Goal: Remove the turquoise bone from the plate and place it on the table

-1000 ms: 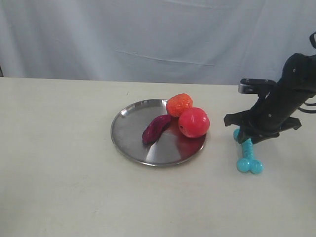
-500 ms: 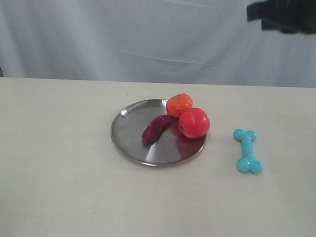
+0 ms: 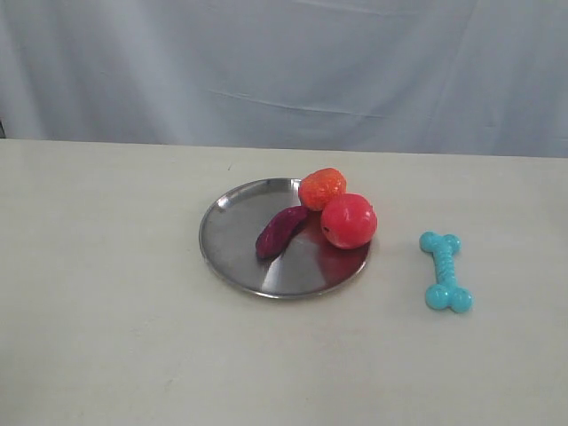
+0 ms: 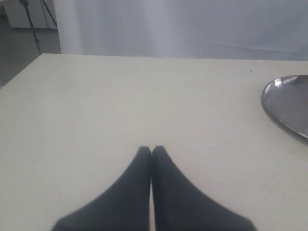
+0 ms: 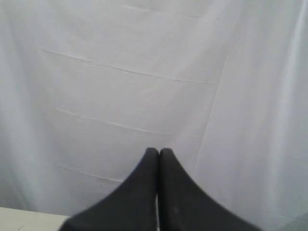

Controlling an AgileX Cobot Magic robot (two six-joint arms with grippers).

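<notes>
The turquoise bone [image 3: 445, 271] lies flat on the table [image 3: 106, 284], a short way right of the plate [image 3: 235, 240] and apart from it. Neither arm shows in the exterior view. My left gripper [image 4: 151, 150] is shut and empty, low over bare tabletop, with the plate's rim [image 4: 284, 103] at the edge of its view. My right gripper [image 5: 159, 152] is shut and empty, raised and facing the white backdrop curtain.
On the plate lie a dark purple oblong toy [image 3: 280, 231], an orange-red strawberry toy [image 3: 321, 188] and a red round fruit toy [image 3: 348, 220]. A white curtain [image 3: 284, 71] hangs behind the table's far edge.
My right arm, which stood over the bone a second ago, rose up and away and has left the exterior view. The bone stays on the table where it lay.
</notes>
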